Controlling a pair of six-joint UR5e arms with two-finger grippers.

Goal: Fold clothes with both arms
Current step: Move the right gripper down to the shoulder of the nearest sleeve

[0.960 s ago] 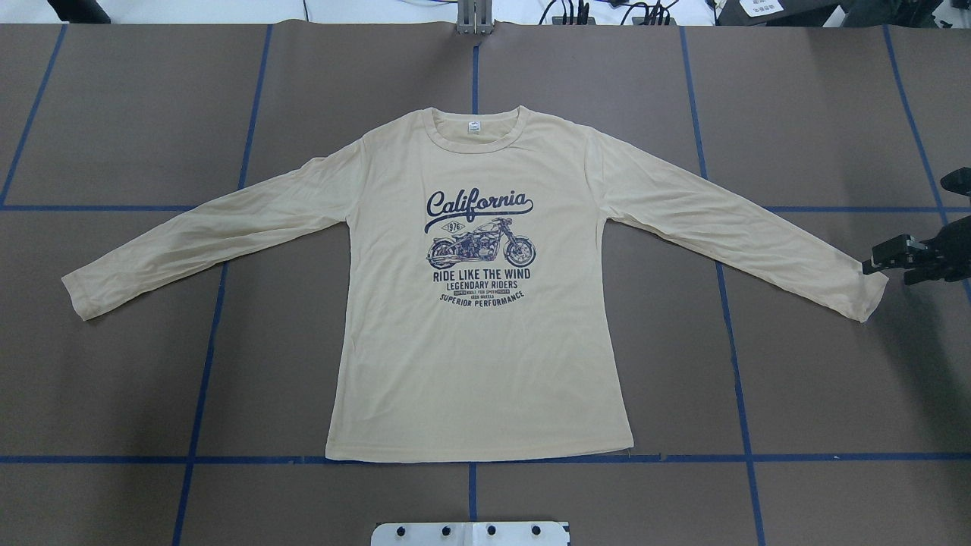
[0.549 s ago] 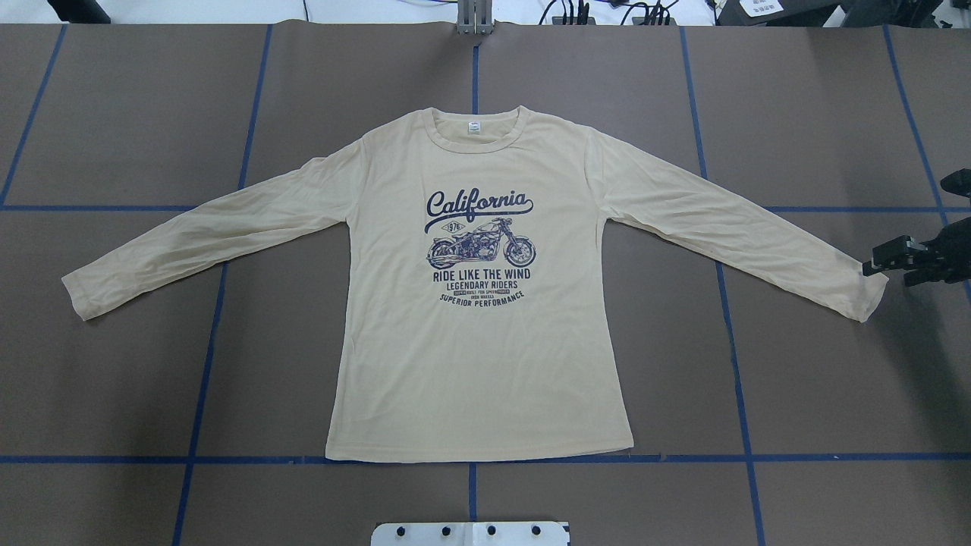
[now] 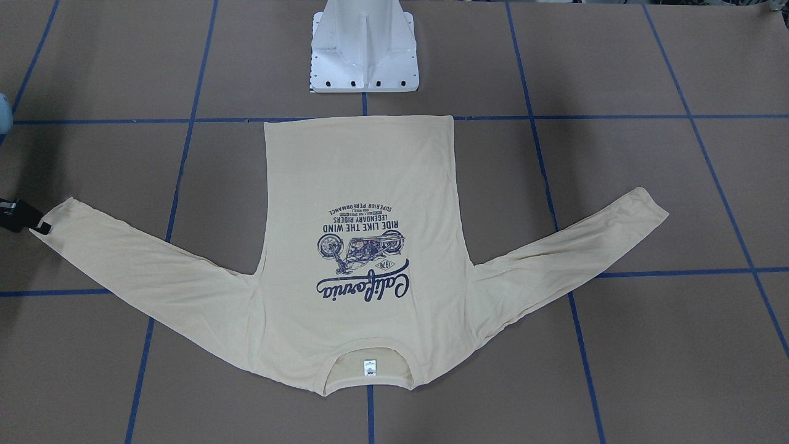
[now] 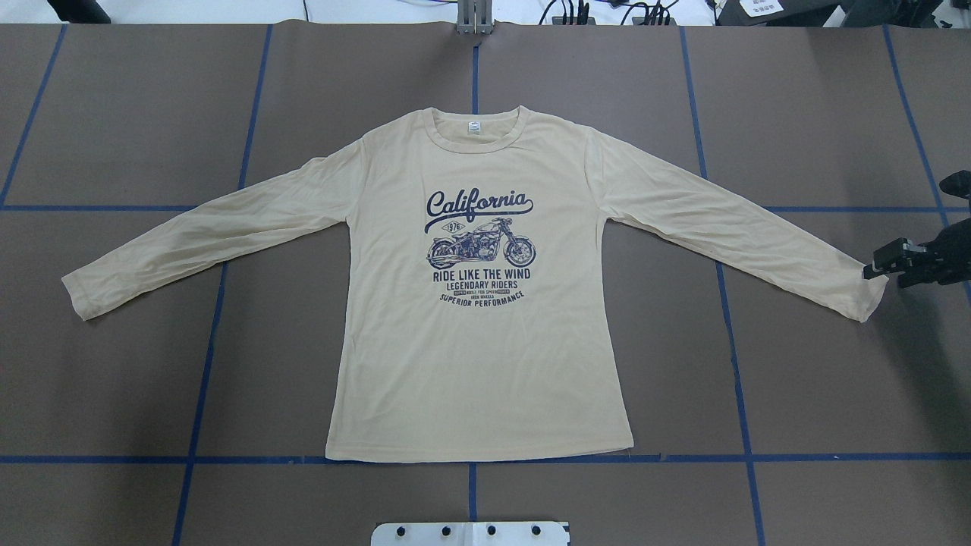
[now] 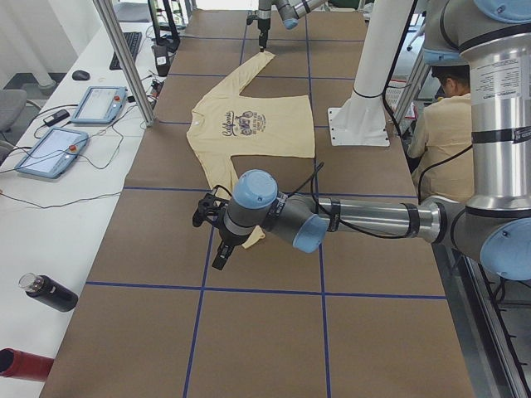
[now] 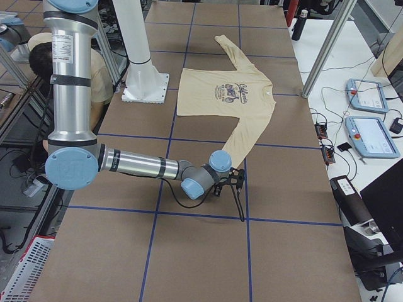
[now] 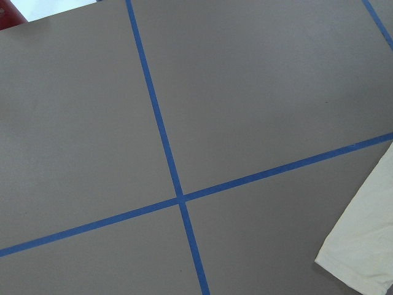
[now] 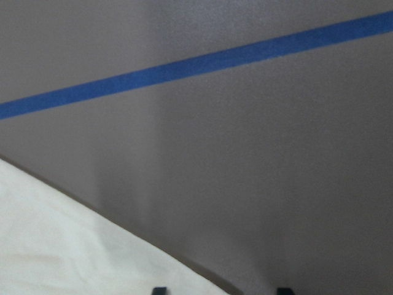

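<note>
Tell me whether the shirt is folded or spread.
Spread. The shirt lies flat, print up, with both sleeves stretched out to the sides and no part doubled over.

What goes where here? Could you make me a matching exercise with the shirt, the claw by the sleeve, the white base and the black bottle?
Things:
1. shirt
2. right claw
3. white base
4. black bottle

Places or states:
A. standing on the white side bench
B. at the end of a sleeve's cuff
C. spread flat, print facing up
D. standing just beyond the hem

Pairs: 1-C, 2-B, 3-D, 4-A.
</note>
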